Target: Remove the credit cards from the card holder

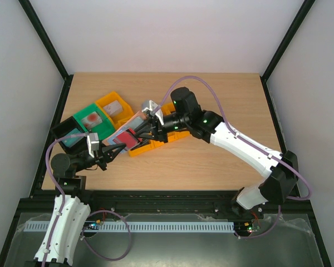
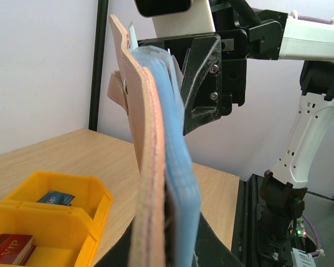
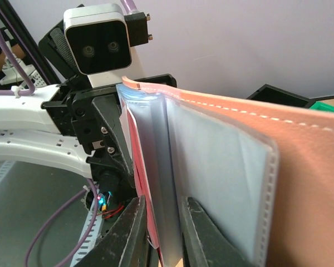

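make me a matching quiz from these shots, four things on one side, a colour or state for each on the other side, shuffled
Things:
1. card holder outside
2. card holder lining
3. VIP card
4. left pincer

Colours or states:
a. red
b. shut on the card holder
c. tan
d. light blue

Pairs: 1-c, 2-d, 3-a, 4-b
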Controlling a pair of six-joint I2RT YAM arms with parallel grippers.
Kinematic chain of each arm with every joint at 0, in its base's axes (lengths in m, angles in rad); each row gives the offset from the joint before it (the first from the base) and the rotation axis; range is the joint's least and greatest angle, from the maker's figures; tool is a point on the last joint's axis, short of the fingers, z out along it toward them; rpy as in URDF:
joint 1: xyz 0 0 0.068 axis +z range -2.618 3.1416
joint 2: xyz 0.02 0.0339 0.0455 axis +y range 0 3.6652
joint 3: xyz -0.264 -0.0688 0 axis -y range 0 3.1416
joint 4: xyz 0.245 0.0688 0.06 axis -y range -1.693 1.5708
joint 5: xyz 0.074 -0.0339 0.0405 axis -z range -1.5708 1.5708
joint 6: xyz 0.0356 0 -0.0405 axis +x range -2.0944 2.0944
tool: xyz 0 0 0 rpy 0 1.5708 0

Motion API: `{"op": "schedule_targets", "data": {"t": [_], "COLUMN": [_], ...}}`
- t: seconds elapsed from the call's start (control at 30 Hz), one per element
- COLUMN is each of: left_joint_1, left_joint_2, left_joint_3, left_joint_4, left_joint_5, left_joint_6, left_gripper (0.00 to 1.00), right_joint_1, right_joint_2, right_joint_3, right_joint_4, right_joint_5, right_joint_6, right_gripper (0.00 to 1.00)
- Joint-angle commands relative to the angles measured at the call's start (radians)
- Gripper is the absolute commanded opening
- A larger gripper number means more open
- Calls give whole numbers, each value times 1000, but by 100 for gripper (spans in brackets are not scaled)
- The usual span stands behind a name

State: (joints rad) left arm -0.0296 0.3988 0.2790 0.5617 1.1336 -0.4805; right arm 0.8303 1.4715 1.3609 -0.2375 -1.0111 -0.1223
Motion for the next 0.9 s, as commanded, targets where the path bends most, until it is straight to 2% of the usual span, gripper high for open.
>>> {"op": "schedule_targets", "data": {"t": [0.0,0.4,0.6,0.73,0.87], "left_joint_1": [-4,-4,-4,-4,-4], "left_joint_2": [-15,-14,-12,-11,-11], "left_joint_3": [1,1,0,0,1], "left_joint_4": [42,38,38,38,26], "left_joint_5": [17,20,19,17,10], "left_joint_6": [10,14,16,17,16], "left_gripper": [2,2,2,2,2], "right_joint_1": [-5,-6,-5,-4,-4], "right_joint_2": [-22,20,21,23,14], "right_joint_3": [10,9,9,9,7], "right_joint_4": [13,62,57,73,71], "right_joint_5": [-10,-40,-44,-45,-49], "right_joint_6": [12,62,60,71,61], "right_gripper": [16,8,12,3,2]}}
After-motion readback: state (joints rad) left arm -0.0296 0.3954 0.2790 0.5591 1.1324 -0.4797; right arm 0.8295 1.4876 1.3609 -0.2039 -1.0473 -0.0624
